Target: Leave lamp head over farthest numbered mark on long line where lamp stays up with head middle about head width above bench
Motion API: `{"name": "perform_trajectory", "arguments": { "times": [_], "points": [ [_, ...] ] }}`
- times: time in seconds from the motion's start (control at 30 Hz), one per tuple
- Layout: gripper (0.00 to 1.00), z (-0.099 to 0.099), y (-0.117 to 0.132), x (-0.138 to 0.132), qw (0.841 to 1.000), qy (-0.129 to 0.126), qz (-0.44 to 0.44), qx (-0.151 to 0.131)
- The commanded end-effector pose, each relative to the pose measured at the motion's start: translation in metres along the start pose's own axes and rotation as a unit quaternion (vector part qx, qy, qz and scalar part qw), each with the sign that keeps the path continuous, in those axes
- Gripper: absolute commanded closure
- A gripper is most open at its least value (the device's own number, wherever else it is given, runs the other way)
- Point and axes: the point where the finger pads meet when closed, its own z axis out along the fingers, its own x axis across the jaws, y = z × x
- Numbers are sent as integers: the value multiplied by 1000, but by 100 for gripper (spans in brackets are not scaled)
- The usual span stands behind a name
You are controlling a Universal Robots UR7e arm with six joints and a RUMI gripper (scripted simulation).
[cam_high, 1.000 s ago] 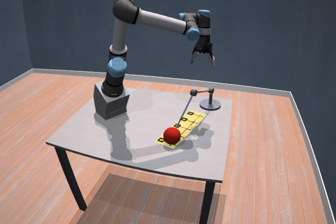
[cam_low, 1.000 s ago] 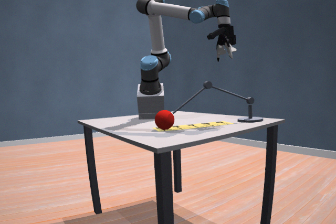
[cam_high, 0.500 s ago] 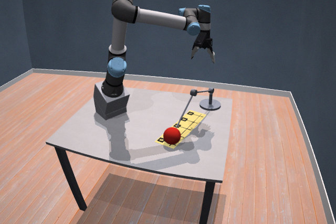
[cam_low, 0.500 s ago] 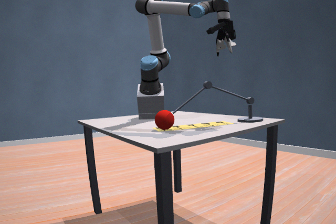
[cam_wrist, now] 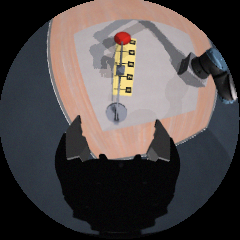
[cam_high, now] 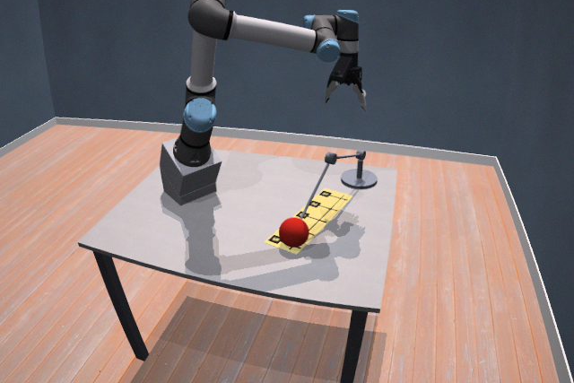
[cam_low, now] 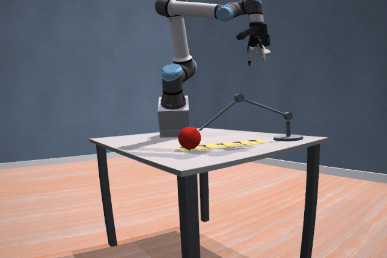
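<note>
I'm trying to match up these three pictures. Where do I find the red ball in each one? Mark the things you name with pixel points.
Top: the red ball [cam_high: 293, 231] [cam_low: 189, 138] [cam_wrist: 122, 38] is just below and right of centre, over the strip's lower end.
Exterior: at centre, slightly below the middle, over the strip's left end.
Wrist: near the top, at the strip's upper end.
Shared landmark: the yellow strip [cam_high: 333, 203] [cam_low: 214, 146] [cam_wrist: 118, 91].
</note>
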Motion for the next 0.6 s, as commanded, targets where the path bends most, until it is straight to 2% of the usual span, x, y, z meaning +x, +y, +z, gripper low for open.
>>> {"name": "perform_trajectory", "arguments": {
  "times": [0.0, 0.3, 0.37, 0.57],
  "points": [
    [0, -1, -16, 0, 1000, -1, 0, -1],
    [0, -1, -53, 0, 1000, -1, 0, -1],
    [0, -1, -53, 0, 1000, -1, 0, -1],
    [0, -1, -75, 0, 1000, -1, 0, 0]
  ]
}}
